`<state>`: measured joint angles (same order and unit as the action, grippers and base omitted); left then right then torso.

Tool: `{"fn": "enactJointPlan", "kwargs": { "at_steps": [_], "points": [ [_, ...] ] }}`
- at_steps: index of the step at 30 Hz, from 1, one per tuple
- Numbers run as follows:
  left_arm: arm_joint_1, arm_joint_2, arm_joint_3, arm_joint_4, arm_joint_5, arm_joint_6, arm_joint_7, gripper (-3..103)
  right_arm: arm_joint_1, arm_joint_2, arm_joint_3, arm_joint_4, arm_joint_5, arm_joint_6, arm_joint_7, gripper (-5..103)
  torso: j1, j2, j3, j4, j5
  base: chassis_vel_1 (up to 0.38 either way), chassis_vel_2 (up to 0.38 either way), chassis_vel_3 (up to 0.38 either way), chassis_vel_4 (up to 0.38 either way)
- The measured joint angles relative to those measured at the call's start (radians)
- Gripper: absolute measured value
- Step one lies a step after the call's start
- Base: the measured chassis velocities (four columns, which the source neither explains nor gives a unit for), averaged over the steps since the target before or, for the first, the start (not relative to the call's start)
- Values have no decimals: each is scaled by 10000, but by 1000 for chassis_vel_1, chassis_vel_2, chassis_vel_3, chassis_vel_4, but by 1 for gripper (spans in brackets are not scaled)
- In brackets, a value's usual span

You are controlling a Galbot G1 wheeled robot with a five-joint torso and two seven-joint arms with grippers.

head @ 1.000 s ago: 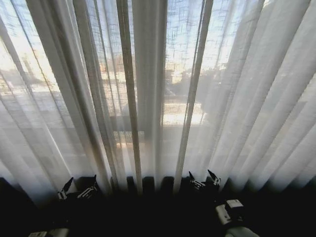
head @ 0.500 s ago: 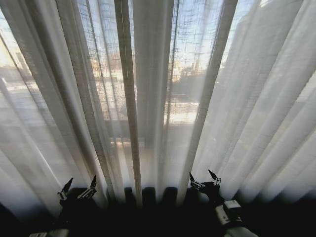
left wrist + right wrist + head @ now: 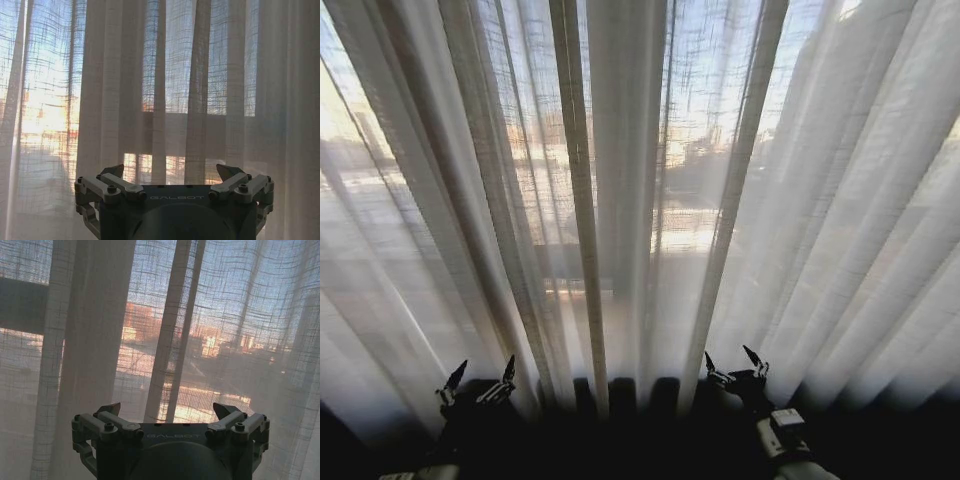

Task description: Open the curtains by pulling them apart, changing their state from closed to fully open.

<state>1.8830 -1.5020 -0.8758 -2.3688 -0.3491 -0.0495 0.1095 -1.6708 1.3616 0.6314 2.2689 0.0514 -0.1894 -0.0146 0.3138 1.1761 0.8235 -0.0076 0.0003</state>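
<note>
Head view shows the curtains (image 3: 620,200) hanging closed across the window, both the left gripper (image 3: 477,382) and right gripper (image 3: 736,366) spread wide just short of them — light, limp, sheer fabric, likely best pinched at a central pleat.

Window (image 3: 685,190) ahead, backlit by low, warm sunlight. Pale blue sky above; orange glow lower down. Dark horizontal frame bar (image 3: 200,127) across the glass. Outside, buildings (image 3: 145,322) in silhouette, blurred. Floor strip (image 3: 620,440) along the bottom edge in deep shadow.
</note>
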Motion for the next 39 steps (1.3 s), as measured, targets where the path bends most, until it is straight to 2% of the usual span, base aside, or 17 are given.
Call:
{"fn": "enactJointPlan", "kwargs": {
  "at_steps": [10, 20, 25, 31, 39],
  "points": [
    [-48, -8, 41, 77, 72, -30, 42, 100, 19, 69, -29, -34, 30, 38, 208, 100, 3, 0, 0, -2, -3, 219, 203, -223, -222],
    [-45, -98, 49, 100, 118, -66, 222, 100, 3, 67, -40, -53, 101, 113, 243, 100, 3, -1, 0, -1, -1, 330, 346, -334, -330],
    [-47, -32, -79, 198, 75, -88, 222, 100, 69, 22, -121, -2, 879, 46, 283, 100, 3, 0, 0, -1, -2, 344, 352, -353, -351],
    [-60, 3, -116, 211, 62, -92, 212, 100, 143, -23, -154, 0, 1082, -12, 236, 100, 3, 1, -1, 1, -11, 263, 192, -193, -212],
    [-52, -26, -69, 177, 64, -92, 216, 100, 514, -167, -153, -233, 1588, -200, 411, 100, 1, -2, 2, -1, 9, 0, 2, 2, -2]
  ]
}}
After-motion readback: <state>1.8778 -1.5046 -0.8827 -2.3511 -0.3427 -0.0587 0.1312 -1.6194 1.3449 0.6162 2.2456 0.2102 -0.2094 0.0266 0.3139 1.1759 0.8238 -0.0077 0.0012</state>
